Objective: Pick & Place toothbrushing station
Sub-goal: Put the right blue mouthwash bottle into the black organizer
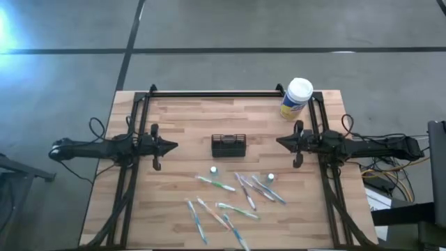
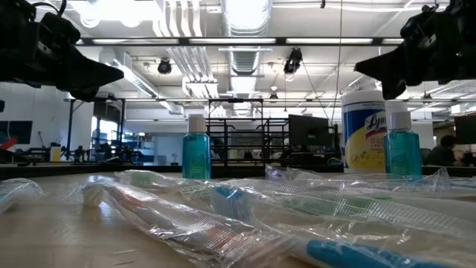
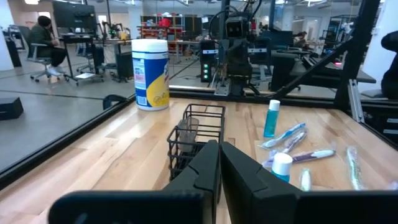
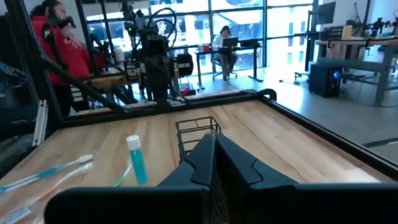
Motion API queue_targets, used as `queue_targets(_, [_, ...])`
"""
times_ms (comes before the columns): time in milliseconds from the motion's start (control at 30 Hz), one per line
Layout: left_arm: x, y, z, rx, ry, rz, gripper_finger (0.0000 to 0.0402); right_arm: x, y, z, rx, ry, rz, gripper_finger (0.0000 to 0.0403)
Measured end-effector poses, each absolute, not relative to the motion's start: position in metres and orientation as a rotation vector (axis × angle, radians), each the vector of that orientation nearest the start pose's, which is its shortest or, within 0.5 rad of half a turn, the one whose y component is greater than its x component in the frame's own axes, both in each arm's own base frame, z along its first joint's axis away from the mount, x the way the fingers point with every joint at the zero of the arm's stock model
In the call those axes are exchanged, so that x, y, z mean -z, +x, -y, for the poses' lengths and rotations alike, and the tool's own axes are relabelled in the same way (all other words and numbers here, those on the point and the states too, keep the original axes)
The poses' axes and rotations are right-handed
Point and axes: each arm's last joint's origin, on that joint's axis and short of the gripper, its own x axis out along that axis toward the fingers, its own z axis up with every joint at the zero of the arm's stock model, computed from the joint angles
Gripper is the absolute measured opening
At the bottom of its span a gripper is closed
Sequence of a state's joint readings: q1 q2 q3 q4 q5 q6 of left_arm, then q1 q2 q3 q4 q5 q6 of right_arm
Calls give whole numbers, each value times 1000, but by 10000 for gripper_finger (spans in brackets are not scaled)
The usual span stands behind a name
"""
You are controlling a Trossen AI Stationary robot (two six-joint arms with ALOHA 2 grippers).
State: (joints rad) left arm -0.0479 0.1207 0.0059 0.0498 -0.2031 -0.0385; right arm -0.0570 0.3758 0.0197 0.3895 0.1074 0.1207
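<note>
The left gripper [image 1: 174, 146] hangs above the desk [image 1: 174, 118] at 9 o'clock from the holder [image 1: 228, 146], jaws clenched on nothing and pointing toward it. The holder, a black wire-mesh box, stands upright near the desk's middle, apart from both grippers. From the holder toward 6 o'clock, wrapped toothbrushes [image 1: 216, 184] lie scattered flat, spreading toward the near edge, with two small blue bottles [image 1: 213, 170] upright among them, one just at 7 o'clock from the holder and the other [image 1: 270, 178] at 4 o'clock. A white-lidded canister [image 1: 296, 98] with a yellow label stands at 2 o'clock from the holder, near the far right corner. The right gripper [image 1: 279, 142] hangs at 3 o'clock from the holder, jaws clenched and empty, tips facing the holder. In the wrist views, people [image 4: 65, 53] sit or stand in the room beyond the desk
</note>
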Motion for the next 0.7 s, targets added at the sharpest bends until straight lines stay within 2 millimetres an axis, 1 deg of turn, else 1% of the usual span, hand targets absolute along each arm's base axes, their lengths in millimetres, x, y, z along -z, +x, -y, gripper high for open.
queue_targets(167, [-161, 104, -1, -155, -23, -61, 21, -191, 127, 10, 165, 119, -1, 13])
queue_targets(267, [-161, 104, -1, -155, -23, -61, 21, -210, 135, 11, 185, 95, -57, 13])
queue_targets(367, [-160, 104, -1, -153, -22, -64, 21, -228, 144, 13, 230, 71, -180, 13])
queue_targets(467, [-160, 104, -1, -153, -40, -67, 21, -242, 153, 14, 266, 76, -327, 13])
queue_targets(533, [-160, 104, -1, -152, -53, -67, 21, -253, 159, 15, 284, 85, -372, 13])
queue_targets(600, [-160, 104, -1, -152, -54, -67, 21, -260, 165, 15, 289, 92, -410, 13])
queue_targets(700, [-160, 104, -1, -153, -66, -67, 21, -263, 173, 16, 291, 90, -448, 13])
